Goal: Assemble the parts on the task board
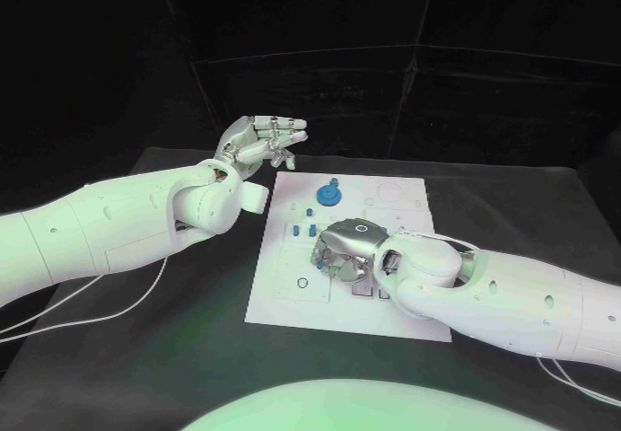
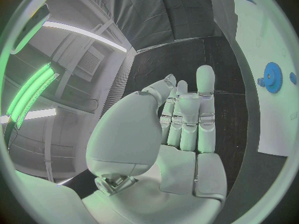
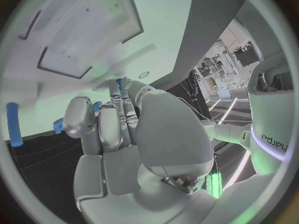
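Observation:
The white task board (image 1: 389, 202) lies in the middle of the black table. A blue gear (image 1: 331, 194) stands in its far part, and small blue parts (image 1: 304, 231) stand nearer its left edge. My right hand (image 1: 347, 251) is over the board's middle, fingers curled above the surface. In the right wrist view a small blue part (image 3: 119, 83) shows right at the fingertips (image 3: 126, 79); whether it is pinched is unclear. My left hand (image 1: 266, 139) is raised beyond the board's far left corner, fingers apart and holding nothing. From the left wrist the gear (image 2: 272, 75) shows on the board (image 2: 274, 40).
A blue peg (image 3: 14, 124) and another blue part (image 3: 59, 125) stand on the board (image 3: 93, 30) near my right hand. Recessed outlines (image 1: 366, 291) mark the board's near part. Black table (image 1: 155, 350) surrounds the board, with a cable (image 1: 117, 310) lying at the left.

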Robot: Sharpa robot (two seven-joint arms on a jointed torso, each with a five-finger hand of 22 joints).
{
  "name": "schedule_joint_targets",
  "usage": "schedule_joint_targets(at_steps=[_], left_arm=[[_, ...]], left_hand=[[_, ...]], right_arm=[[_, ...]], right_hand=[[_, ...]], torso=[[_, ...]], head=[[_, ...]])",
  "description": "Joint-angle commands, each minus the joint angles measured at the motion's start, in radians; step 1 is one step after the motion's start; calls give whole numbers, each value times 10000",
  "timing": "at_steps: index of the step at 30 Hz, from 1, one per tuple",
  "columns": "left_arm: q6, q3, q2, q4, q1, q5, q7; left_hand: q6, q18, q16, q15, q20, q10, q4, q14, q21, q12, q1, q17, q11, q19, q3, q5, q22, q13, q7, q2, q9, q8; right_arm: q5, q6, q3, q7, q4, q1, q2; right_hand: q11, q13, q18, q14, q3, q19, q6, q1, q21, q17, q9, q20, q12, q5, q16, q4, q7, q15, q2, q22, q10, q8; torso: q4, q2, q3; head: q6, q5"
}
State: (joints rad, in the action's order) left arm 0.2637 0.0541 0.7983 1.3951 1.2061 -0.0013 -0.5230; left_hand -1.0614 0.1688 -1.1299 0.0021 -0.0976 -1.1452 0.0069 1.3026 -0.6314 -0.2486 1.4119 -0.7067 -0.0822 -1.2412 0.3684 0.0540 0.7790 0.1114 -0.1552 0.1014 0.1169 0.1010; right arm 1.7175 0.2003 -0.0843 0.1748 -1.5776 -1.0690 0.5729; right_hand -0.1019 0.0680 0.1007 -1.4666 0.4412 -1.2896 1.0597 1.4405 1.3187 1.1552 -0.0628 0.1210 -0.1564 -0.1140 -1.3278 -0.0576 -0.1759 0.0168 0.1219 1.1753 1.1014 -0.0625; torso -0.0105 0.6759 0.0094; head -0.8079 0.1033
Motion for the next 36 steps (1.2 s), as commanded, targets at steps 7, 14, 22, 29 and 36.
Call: schedule_joint_targets(at_steps=[7,14,22,29,36], left_arm=[[-134,-10,-11,-10,18,26,-58],[-129,-10,21,-27,18,26,-61],[-150,-8,73,-71,17,26,-50],[-179,-7,80,-78,15,26,-50],[-210,-7,66,-89,15,26,-48]], left_hand=[[-42,134,49,-16,-23,113,-79,-75,67,-78,-10,30,-13,62,-25,-30,-33,27,-18,-79,-13,65],[-42,134,49,-16,-23,113,-79,-75,67,-78,-10,30,-13,62,-25,-30,-33,27,-18,-79,-13,65],[-41,134,47,-16,-23,116,-82,-77,70,-87,-10,32,-13,62,-27,-30,-35,30,-18,-80,-13,68],[-42,134,43,-15,-24,116,-83,-76,71,-94,-12,27,-13,62,-29,-30,-36,32,-18,-80,-13,70],[-46,132,44,-16,-24,112,-87,-78,60,-104,-8,33,-10,57,-29,-30,-26,36,-15,-84,-12,74]], right_arm=[[-44,347,-60,62,28,42,74],[-269,983,-48,47,-431,20,654],[-1004,1142,307,209,-1576,-476,1915],[-1684,446,599,709,-1293,-1211,2489],[-1940,-401,654,990,-719,-1495,2630]], right_hand=[[-201,-20,198,45,-252,974,-1546,-356,-965,-1083,-20,186,258,-8,722,54,68,171,191,-1266,-1265,1],[-160,16,208,45,-433,995,-1496,-447,-1033,-1141,-55,171,2,55,733,66,78,144,208,-1327,-1224,-56],[-114,31,182,-7,-625,874,-1191,-486,-983,-1078,-99,136,-327,1,655,88,87,105,199,-1234,-1160,-167],[-108,-9,148,-115,-1102,730,-1370,-689,-915,-836,-44,114,-474,-36,456,25,141,94,391,-1121,-1448,-33],[-144,17,153,-136,-2382,684,-1742,-597,-996,-766,-52,147,-904,-277,333,-94,337,118,359,-1191,-1963,-44]], torso=[[-8,4,6],[24,-8,13],[7,3,8],[20,-5,-15],[-11,17,-11]], head=[[6,27],[40,32],[162,-68],[346,-350],[412,-498]])
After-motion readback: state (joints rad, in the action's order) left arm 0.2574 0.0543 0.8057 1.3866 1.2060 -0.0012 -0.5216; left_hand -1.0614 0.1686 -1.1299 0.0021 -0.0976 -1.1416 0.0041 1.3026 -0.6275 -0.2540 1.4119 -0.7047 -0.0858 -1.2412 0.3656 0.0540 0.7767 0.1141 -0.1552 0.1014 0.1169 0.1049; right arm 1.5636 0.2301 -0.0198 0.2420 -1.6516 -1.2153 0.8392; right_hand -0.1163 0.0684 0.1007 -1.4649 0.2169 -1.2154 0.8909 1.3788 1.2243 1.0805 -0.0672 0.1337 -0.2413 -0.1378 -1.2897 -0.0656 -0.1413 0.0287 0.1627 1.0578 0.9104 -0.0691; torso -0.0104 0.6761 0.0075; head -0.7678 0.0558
